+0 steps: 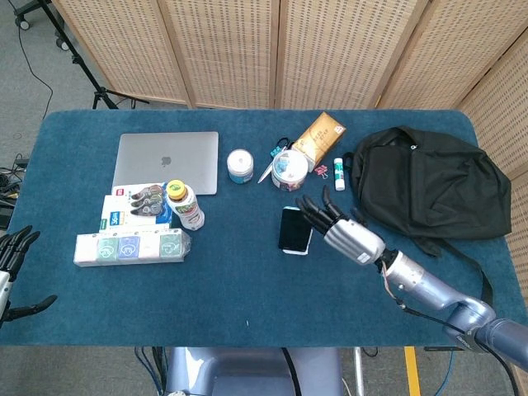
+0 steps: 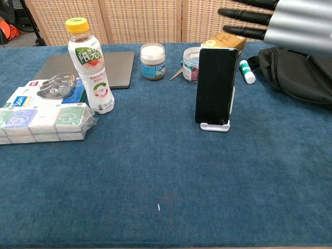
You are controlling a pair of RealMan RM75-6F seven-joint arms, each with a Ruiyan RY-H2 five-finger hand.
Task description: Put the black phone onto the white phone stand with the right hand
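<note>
Right hand [image 1: 345, 233] hovers at center-right of the frame, fingers spread, holding nothing, just right of the phone [image 2: 216, 85] standing on its stand [image 2: 215, 126].

A deep blue cloth covered the counter [image 2: 155, 171]. The phone [image 2: 216, 85] was glossy black on its white stand [image 2: 215, 126]. The right hand [image 1: 346, 233] was silver with black fingers [image 1: 313, 211]. The bottle [image 2: 92, 70] had a yellow cap, and the laptop [image 1: 168, 162] was grey.
</note>
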